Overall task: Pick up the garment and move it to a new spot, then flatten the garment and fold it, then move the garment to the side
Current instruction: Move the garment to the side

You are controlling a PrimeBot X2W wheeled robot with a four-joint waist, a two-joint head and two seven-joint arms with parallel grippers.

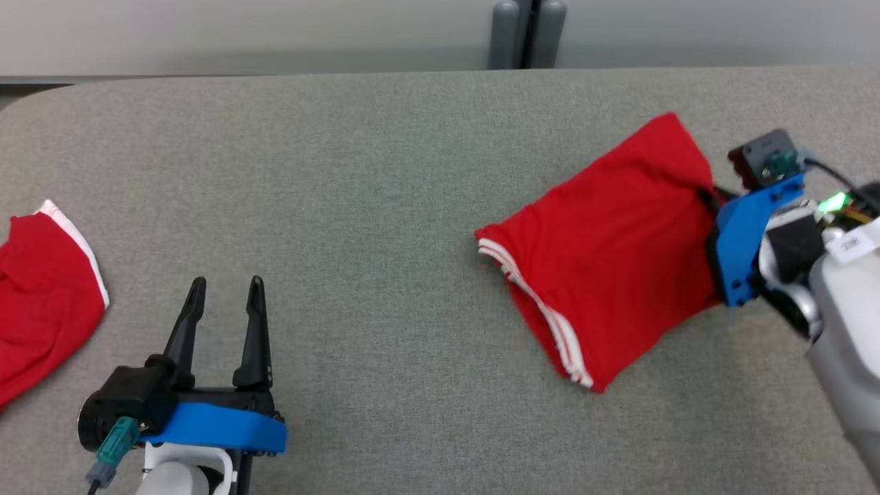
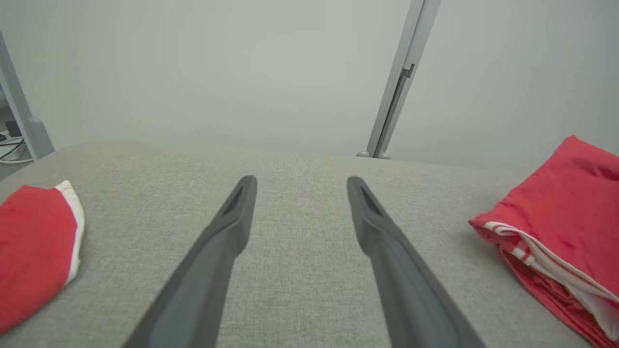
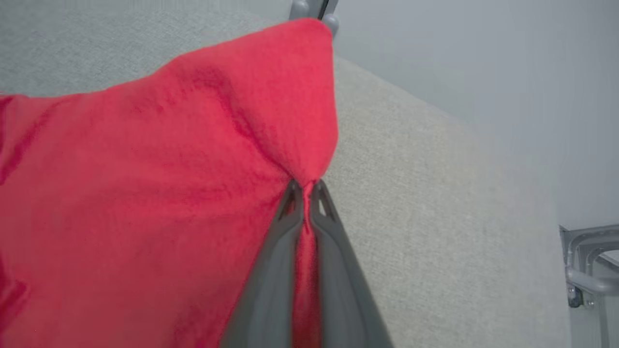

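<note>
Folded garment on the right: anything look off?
Yes, mildly. The red garment lies skewed, its edges diagonal to the table, and the cloth puckers where the right tool pinches its edge. The striped layers at its open end are fanned unevenly. No damage shows. A second garment lies at the table's left.

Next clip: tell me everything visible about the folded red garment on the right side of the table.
The folded red garment looks like soft knit cloth, folded into a rough rectangle of several layers. It lies turned at an angle on the grey fabric-covered table. White striped trim runs along its stacked edge on the robot's left. The top is mostly smooth, with creases fanning from the opposite edge, where the right tool is shut on a pinch of cloth.
</note>
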